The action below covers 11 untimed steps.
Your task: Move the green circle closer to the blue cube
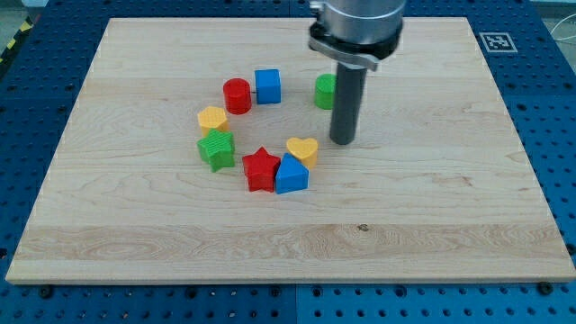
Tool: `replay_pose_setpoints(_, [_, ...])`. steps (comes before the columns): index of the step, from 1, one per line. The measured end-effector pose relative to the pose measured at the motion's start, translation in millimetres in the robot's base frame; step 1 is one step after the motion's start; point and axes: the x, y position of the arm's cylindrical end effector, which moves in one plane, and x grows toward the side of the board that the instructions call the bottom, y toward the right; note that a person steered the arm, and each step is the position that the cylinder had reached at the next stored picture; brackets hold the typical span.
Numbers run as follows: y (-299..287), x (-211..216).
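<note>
Your green circle (324,91) sits toward the view's top of the table (432,225), and only its left part shows, because the rod stands in front of it and covers the rest. The blue cube (267,86) lies to its left on the same row, near but with a clear gap of bare wood between them, so a push toward the view's left looks like what the task needs. Your tip (342,141) rests on the table just below and slightly right of the green circle, which I judge puts it within reach of the circle's right side. There is no end effector that opens or closes here, only the straight rod holding nothing. Just left of the cube is a red cylinder (237,94); below that come a yellow hexagon (212,118) and a green star (216,149). Nearer the view's bottom, a red star (261,168) and a blue block (291,174) press together, with a yellow heart (303,148) just above them and left of your tip. You cannot tell whether the rod touches the circle, nor the blue block's exact shape.
</note>
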Motion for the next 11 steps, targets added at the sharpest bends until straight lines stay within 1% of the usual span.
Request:
replay_pose_setpoints(1, [22, -9])
replay_pose_setpoints(2, [27, -32])
replay_pose_setpoints(3, [25, -55])
replay_pose_setpoints(5, [17, -83])
replay_pose_setpoints(7, [4, -84])
replay_pose_setpoints(10, [-19, -71])
replay_pose_setpoints(11, [-15, -72])
